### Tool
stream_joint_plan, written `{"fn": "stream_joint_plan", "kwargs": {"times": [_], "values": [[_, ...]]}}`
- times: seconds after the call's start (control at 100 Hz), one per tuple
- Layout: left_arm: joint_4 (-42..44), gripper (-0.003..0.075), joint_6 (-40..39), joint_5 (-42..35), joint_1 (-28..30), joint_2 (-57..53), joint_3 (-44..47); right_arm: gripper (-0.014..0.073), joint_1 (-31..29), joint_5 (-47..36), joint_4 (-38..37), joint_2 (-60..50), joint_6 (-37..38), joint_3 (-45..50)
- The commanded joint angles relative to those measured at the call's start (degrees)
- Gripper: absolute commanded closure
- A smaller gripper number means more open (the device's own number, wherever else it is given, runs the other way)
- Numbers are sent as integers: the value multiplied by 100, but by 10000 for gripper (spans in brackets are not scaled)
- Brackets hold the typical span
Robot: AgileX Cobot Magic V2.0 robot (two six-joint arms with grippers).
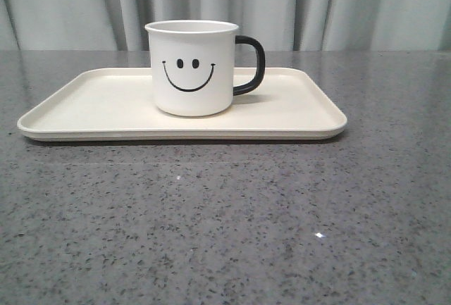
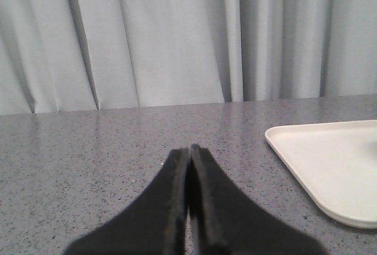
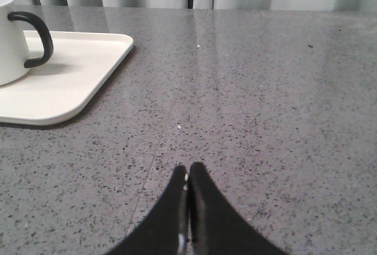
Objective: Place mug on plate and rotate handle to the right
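Mug upright on plate, handle toward right arm's side. Left gripper and right gripper: fingers pressed together, empty, clear of plate. Mug partly cut off in right wrist view; absent from left wrist view.

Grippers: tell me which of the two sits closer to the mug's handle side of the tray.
The right gripper. Its wrist view shows the mug with its black handle on the plate; the left gripper sees only a bare plate corner.
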Motion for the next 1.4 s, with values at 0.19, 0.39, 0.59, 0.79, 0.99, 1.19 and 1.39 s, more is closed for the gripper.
{"fn": "stream_joint_plan", "kwargs": {"times": [0.19, 0.39, 0.59, 0.79, 0.99, 1.19, 1.39], "values": [[-59, 740, -35, -429, 8, -159, 54, 706, -20, -467, 24, -108, 14, 45], [-59, 740, -35, -429, 8, -159, 54, 706, -20, -774, 270, -108, 24, 536], [-59, 740, -35, -429, 8, -159, 54, 706, -20, -1076, 109, -108, 66, 527], [-59, 740, -35, -429, 8, -159, 54, 706, -20, -1066, -302, -108, 537, 527], [-59, 740, -35, -429, 8, -159, 54, 706, -20, -1053, -459, -108, 615, 527], [-59, 740, -35, -429, 8, -159, 54, 706, -20, -1053, -459, -108, 615, 527], [-59, 740, -35, -429, 8, -159, 54, 706, -20, -1058, -459, -108, 620, 527]]}}
